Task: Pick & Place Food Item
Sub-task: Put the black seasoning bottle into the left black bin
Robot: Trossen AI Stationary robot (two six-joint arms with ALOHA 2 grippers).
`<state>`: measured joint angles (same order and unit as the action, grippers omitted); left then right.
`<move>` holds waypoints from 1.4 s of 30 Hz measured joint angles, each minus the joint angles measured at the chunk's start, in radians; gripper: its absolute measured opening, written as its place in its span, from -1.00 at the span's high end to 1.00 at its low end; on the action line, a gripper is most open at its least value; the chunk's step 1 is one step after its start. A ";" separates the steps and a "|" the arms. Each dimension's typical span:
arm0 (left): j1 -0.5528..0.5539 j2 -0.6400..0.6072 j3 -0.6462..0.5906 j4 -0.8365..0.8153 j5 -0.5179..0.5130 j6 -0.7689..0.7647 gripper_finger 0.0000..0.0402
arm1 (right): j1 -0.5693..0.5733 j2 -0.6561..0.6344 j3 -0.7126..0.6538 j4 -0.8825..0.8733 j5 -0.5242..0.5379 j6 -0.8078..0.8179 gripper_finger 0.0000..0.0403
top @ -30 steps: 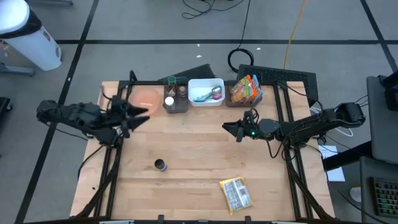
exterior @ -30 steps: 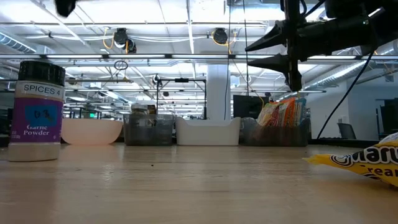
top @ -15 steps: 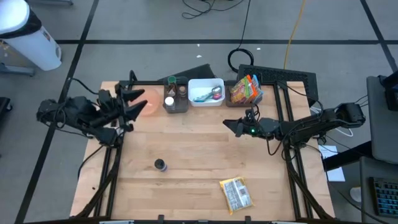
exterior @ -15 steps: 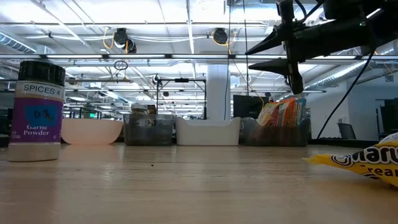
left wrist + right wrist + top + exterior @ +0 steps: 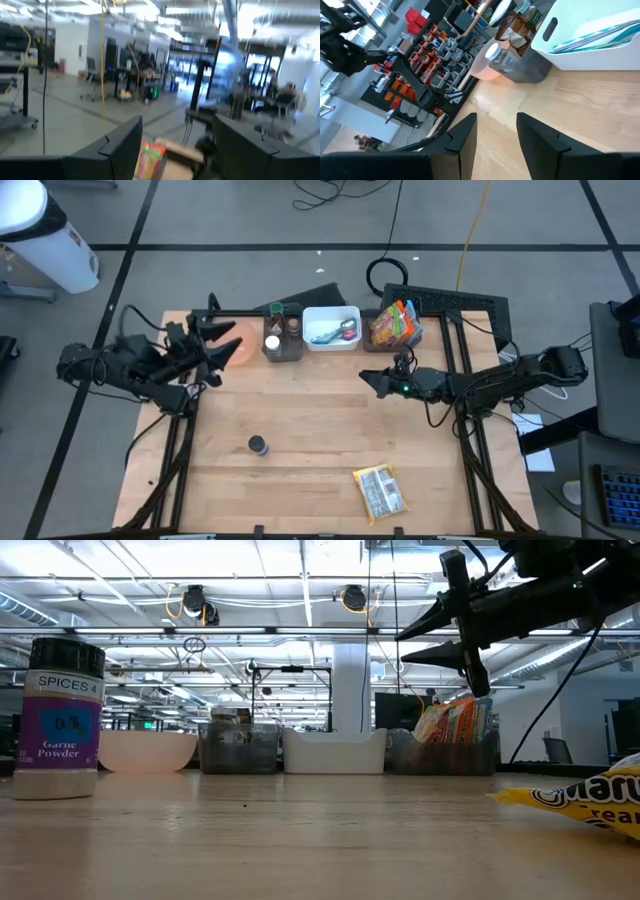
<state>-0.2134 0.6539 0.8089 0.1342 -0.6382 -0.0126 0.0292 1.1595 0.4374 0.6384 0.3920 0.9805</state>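
task barely begun: snack packet (image 5: 380,491) lies untouched near the table's (image 5: 320,420) front edge. left gripper (image 5: 222,338) wide, empty, raised beside pink bowl (image 5: 240,342). right gripper (image 5: 368,380) partly open, empty, hovering mid-table.

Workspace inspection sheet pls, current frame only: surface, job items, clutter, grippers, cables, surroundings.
Surface: wooden table, bare in the middle.
Job's things: garlic powder jar upright near the front left; yellow snack packet flat at the front right. Neither is held.
Clutter: pink bowl, dark bin of bottles, white bin and snack-bag bin in a row along the back edge.
Grippers: left gripper open, raised beside the pink bowl; right gripper open, empty, raised in front of the snack-bag bin.
Cables: black coil and yellow cable on the floor behind the table.
Surroundings: white bin-like object on the floor, far left.
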 joint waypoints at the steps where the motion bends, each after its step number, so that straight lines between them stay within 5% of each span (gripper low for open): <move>1: 0.000 -0.001 0.000 -0.033 0.000 -0.017 -0.26 | 0.000 0.000 0.000 0.000 0.000 0.000 0.35; 7: 0.000 0.014 0.000 -0.186 0.001 -0.158 -0.47 | 0.001 0.000 0.000 0.000 -0.027 0.001 0.35; 14: 0.000 0.070 0.000 -0.136 0.041 -0.224 -0.64 | 0.001 0.000 0.000 -0.023 -0.031 0.000 0.35; 17: -0.006 0.093 0.000 -0.197 0.125 -0.213 -0.66 | 0.001 0.000 0.000 -0.050 -0.031 0.002 0.35; 26: -0.087 0.130 0.000 -0.381 0.208 -0.525 -0.60 | 0.001 0.000 0.000 -0.088 -0.033 0.002 0.35; 42: -0.335 0.146 0.000 -0.337 -0.077 -0.846 -0.52 | 0.089 0.000 0.000 -0.072 -0.215 -0.066 0.35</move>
<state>-0.5481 0.7996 0.8089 -0.2023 -0.7151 -0.8590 0.1180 1.1595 0.4374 0.5661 0.1767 0.9144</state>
